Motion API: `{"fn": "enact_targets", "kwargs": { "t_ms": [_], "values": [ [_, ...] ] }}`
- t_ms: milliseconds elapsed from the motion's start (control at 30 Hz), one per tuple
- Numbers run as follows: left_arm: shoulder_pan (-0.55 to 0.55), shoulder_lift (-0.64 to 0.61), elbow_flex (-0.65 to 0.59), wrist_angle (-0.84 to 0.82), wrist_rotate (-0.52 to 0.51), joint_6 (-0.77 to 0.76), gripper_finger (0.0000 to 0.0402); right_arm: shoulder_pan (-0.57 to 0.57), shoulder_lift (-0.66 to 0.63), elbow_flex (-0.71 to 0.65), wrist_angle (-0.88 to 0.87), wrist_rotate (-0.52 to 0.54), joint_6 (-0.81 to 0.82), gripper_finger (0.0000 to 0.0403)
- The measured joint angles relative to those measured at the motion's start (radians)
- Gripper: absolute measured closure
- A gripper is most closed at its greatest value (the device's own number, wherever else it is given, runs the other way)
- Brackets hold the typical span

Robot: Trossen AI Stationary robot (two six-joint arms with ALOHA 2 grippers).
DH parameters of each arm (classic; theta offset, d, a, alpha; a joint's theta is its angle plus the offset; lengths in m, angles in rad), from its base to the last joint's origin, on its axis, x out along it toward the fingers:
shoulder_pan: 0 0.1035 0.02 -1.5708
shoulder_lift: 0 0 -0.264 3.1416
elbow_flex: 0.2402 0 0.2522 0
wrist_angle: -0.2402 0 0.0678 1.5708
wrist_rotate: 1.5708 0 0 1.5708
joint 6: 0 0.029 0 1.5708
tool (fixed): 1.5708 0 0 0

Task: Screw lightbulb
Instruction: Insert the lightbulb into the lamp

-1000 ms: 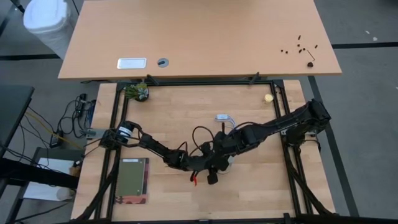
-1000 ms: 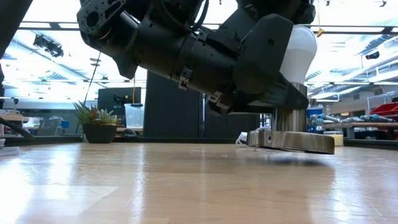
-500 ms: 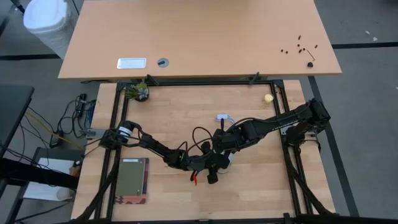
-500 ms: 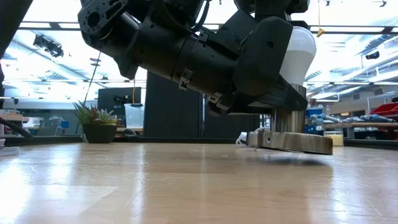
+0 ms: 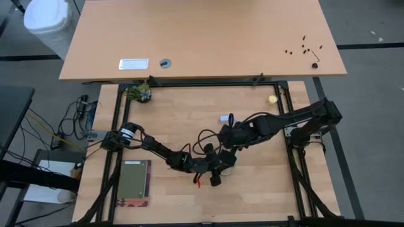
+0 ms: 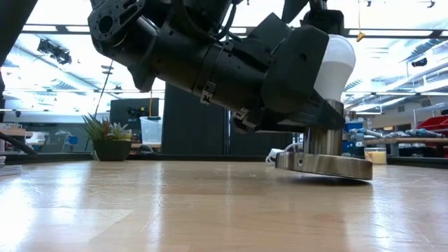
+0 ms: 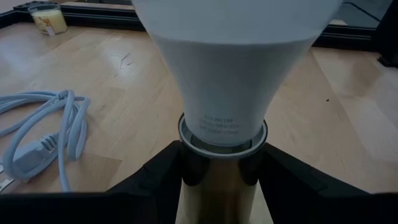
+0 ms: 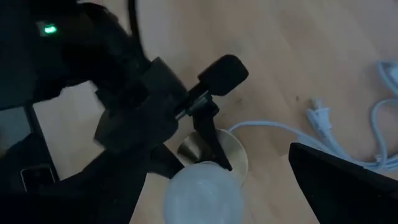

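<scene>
The white frosted lightbulb (image 7: pixel 233 68) stands upright with its base in the brass neck of the round socket base (image 6: pixel 323 165). It also shows in the low view (image 6: pixel 337 61) and, from above, in the right wrist view (image 8: pixel 202 194). My left gripper (image 7: pixel 221 186) is at the table's middle (image 5: pixel 218 165), shut on the socket's neck just below the bulb. My right gripper (image 5: pixel 231 140) hovers open above and a little beyond the bulb; its fingers stand wide on either side of it without touching. My left gripper pinches the socket's brass neck (image 7: pixel 217 198) between its two fingers, just under the bulb's collar. The fingers come in nearly level from the table's left side, across the upright neck. The bulb stands upright above them; the disc below (image 6: pixel 323 165) sits slightly tilted, close over the table.
The socket's white cord and plug (image 7: pixel 43 124) lie coiled on the wood beyond the bulb. A small yellowish jar (image 7: pixel 50 18) stands at the far right, a potted plant (image 5: pixel 139 93) at the far left, and a green book (image 5: pixel 134 183) at the near left.
My right gripper has drawn back from the bulb's globe, up and toward the table's far right. My left gripper has stayed on the neck, and the socket's disc has sunk a little toward the table.
</scene>
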Motion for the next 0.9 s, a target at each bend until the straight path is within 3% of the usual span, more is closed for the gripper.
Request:
{"fn": "enact_targets", "kwargs": {
  "t_ms": [233,600,900],
  "values": [
    [0.000,0.000,0.000,0.001,0.000,-0.002,0.0213,0.025,-0.027,0.000,-0.090,-0.001,-0.230,0.0010],
    [0.000,0.000,0.000,0.002,0.001,-0.003,0.0213,0.042,-0.045,0.000,-0.316,-0.075,-0.343,0.0011],
    [0.000,0.000,0.000,0.003,0.022,0.002,0.0213,0.097,-0.016,-0.001,-0.285,-0.025,-0.859,0.0029]
  ]
}}
